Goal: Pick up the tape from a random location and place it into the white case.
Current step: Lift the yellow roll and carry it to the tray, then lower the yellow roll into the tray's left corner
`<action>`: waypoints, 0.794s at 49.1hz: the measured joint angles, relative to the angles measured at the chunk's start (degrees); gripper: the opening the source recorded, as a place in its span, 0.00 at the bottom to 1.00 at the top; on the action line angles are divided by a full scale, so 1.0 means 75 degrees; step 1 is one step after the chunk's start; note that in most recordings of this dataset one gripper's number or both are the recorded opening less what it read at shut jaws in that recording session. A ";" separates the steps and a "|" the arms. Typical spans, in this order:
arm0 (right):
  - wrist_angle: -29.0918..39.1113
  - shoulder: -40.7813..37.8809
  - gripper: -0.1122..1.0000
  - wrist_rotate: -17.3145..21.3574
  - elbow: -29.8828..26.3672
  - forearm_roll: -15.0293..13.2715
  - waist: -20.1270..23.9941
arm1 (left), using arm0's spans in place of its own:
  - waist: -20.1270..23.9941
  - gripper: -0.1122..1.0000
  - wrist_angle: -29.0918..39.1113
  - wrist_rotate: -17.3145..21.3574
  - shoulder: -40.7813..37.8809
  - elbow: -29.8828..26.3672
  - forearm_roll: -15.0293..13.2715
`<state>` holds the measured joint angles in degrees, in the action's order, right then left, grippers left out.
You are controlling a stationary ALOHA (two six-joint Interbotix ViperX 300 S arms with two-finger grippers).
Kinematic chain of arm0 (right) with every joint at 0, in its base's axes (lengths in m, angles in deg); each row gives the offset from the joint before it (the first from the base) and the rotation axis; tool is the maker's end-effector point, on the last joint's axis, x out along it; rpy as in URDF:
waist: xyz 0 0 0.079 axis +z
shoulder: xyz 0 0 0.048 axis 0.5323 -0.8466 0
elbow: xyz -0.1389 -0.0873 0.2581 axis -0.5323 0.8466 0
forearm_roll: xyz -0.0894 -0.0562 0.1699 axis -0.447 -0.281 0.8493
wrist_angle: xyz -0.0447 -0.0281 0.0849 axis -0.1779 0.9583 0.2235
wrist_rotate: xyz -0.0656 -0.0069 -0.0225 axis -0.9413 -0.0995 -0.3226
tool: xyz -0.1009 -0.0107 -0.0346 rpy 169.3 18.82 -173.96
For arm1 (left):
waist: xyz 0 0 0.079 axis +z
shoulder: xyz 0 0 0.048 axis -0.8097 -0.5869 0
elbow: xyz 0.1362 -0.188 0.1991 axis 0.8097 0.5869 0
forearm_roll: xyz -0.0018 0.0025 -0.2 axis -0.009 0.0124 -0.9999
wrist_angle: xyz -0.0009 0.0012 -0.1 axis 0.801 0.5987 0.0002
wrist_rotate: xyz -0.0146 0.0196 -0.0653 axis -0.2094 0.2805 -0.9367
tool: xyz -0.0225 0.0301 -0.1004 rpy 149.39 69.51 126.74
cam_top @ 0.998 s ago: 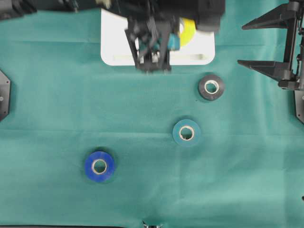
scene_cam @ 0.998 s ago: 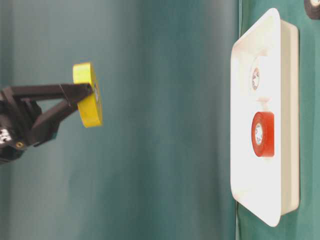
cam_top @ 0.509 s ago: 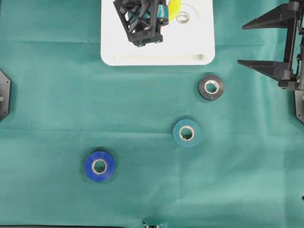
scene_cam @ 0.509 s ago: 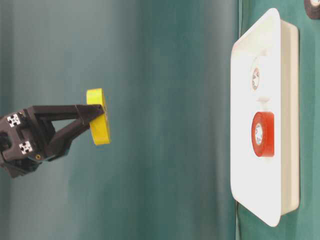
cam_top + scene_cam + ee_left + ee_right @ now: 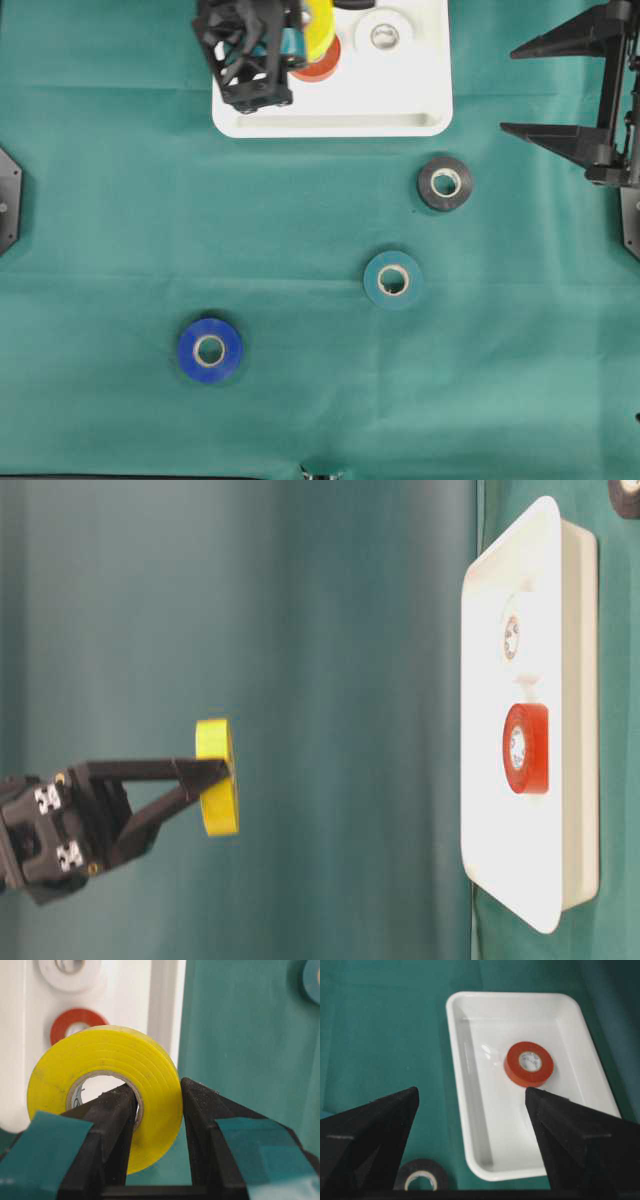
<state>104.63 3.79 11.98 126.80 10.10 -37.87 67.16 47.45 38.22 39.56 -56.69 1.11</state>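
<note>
Green cloth covers the counter (image 5: pixel 120 200) from edge to edge, and at its far side the white case (image 5: pixel 420 100) is seen lying flat with its long axis running left to right in the overhead view. Inside the case a red tape roll (image 5: pixel 529 1064) and a white tape roll (image 5: pixel 385 35) are laid flat, holes facing up. The left gripper (image 5: pixel 157 1092) is held in the air above the case's left part and is clamped on the yellow tape roll (image 5: pixel 107 1060): one finger is passed through the core, the other is pressed against the outer face. The yellow roll is carried roughly flat, so that its hole points up rather than sideways; in the table-level view it is seen well clear of the case. The right gripper (image 5: pixel 470 1105) is parked at the right edge with its jaws spread wide and nothing between them. On the cloth a blue tape roll (image 5: pixel 209 350), a teal tape roll (image 5: pixel 392 279) and a black tape roll (image 5: pixel 445 183) are laid flat, well apart. No writing can be read on any roll.
</note>
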 measured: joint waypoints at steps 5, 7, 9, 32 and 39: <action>0.0000 0.0000 0.87 0.0000 0.0012 0.0000 -0.0012 | 0.0000 0.31 -0.0117 -0.0023 0.0164 0.0246 0.0000; 0.0000 0.0000 0.87 0.0000 0.0000 0.0000 -0.0012 | 0.0000 0.31 -0.0176 -0.0035 0.0234 0.0328 0.0000; -0.0012 0.0000 0.87 0.0000 0.0000 0.0000 -0.0012 | 0.0012 0.31 -0.0234 -0.0035 0.0281 0.0387 0.0000; 0.0000 -0.0012 0.87 0.0000 0.0000 0.0000 -0.0059 | 0.0047 0.31 -0.0387 -0.0023 0.0328 0.0492 0.0000; -0.0012 -0.0012 0.87 0.0000 0.0012 0.0000 -0.0059 | 0.0047 0.31 -0.0504 -0.0023 0.0328 0.0574 0.0000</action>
<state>104.55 3.70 11.98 126.88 10.10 -38.31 67.51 43.67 38.04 42.02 -52.38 1.11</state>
